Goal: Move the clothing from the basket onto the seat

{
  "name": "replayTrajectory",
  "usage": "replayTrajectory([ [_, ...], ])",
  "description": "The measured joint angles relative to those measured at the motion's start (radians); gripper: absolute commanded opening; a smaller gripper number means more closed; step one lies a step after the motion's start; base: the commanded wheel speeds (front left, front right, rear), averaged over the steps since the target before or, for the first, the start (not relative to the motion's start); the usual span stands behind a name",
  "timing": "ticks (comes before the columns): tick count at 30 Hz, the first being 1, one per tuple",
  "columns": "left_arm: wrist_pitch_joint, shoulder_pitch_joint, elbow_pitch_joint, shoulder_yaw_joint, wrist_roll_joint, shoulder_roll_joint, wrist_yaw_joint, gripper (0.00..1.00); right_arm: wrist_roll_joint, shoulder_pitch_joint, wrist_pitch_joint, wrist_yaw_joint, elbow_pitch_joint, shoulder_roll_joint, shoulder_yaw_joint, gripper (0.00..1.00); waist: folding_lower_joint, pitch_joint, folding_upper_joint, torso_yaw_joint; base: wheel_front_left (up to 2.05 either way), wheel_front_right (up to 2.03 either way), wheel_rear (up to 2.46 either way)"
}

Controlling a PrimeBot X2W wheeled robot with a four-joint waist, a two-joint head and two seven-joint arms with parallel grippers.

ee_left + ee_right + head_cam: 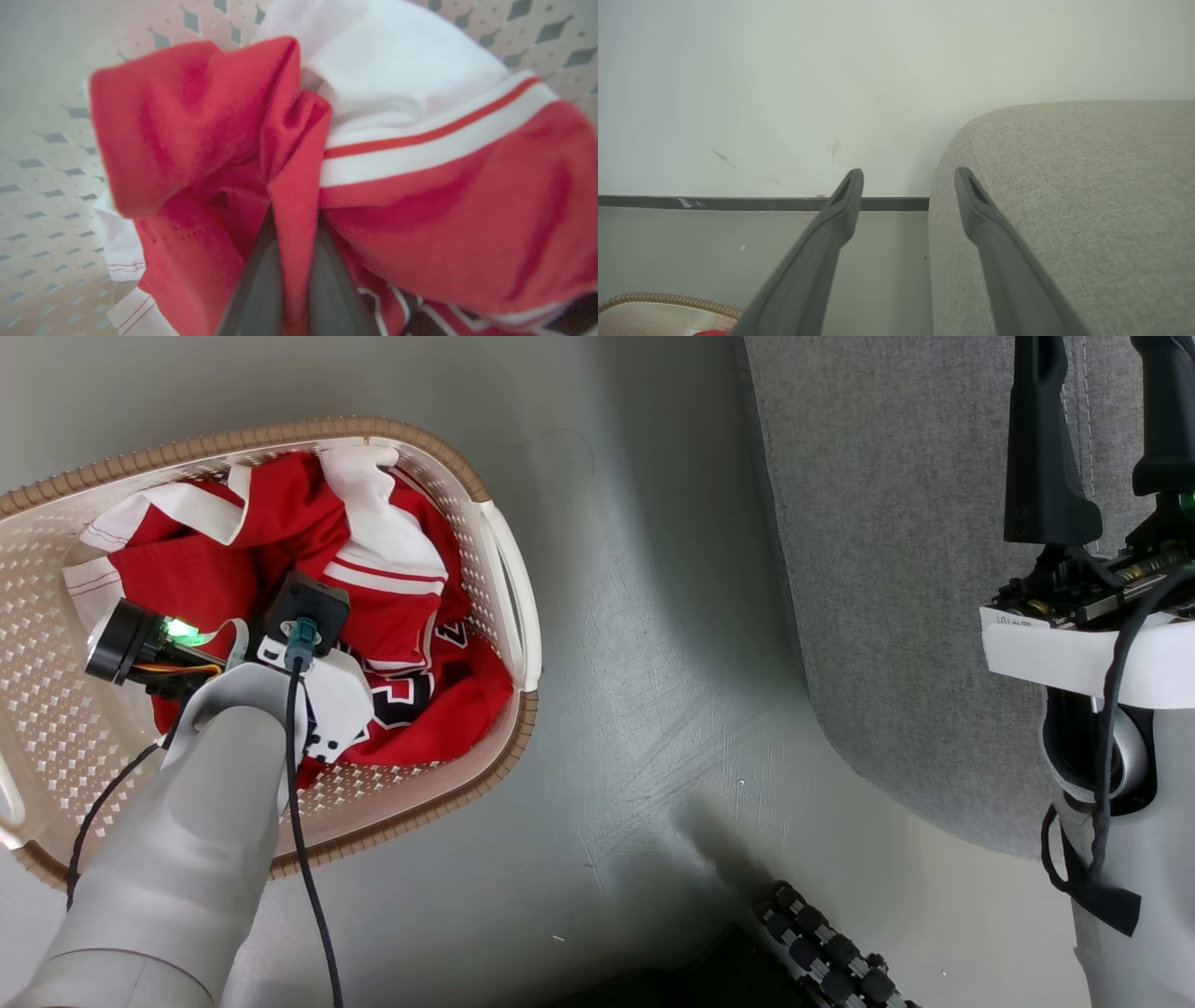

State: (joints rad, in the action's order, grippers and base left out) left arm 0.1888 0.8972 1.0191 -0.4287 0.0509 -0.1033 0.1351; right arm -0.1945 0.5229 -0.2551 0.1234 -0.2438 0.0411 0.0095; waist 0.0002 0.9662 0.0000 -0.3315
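1. The clothing lies heaped in the basket, and a red fold of it is pinched between the clenched fingers of the left gripper.
2. The basket's walls surround that gripper.
3. The right gripper hangs released and empty over the edge of the seat.

Pale grey forearm (black cable)
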Motion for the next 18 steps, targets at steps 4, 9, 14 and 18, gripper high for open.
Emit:
replayTrajectory([
  [4,0.020,0.000,-0.002,0.012,-0.020,0.009,-0.012,0.00,-0.003,0.003,0.000,0.000,0.009,0.000,-0.005,1.00,0.0000,-0.007,0.0000,0.004,0.00,0.00,0.00],
  [9,0.041,0.000,-0.013,0.030,-0.056,0.017,-0.026,0.00,-0.002,0.020,0.000,0.000,0.029,0.000,-0.004,1.00,0.0000,-0.022,0.0000,0.014,0.00,0.00,0.00],
  [14,0.052,-0.002,-0.038,0.047,-0.078,0.022,-0.033,0.00,0.010,0.020,0.000,0.000,0.043,0.000,-0.005,1.00,0.0000,-0.044,0.0000,0.029,0.00,0.00,0.00],
  [18,0.055,-0.009,-0.054,0.053,-0.088,0.022,-0.040,0.00,0.013,0.020,0.000,0.000,0.058,0.000,-0.005,1.00,0.0000,-0.060,0.0000,0.039,0.00,0.00,0.00],
])
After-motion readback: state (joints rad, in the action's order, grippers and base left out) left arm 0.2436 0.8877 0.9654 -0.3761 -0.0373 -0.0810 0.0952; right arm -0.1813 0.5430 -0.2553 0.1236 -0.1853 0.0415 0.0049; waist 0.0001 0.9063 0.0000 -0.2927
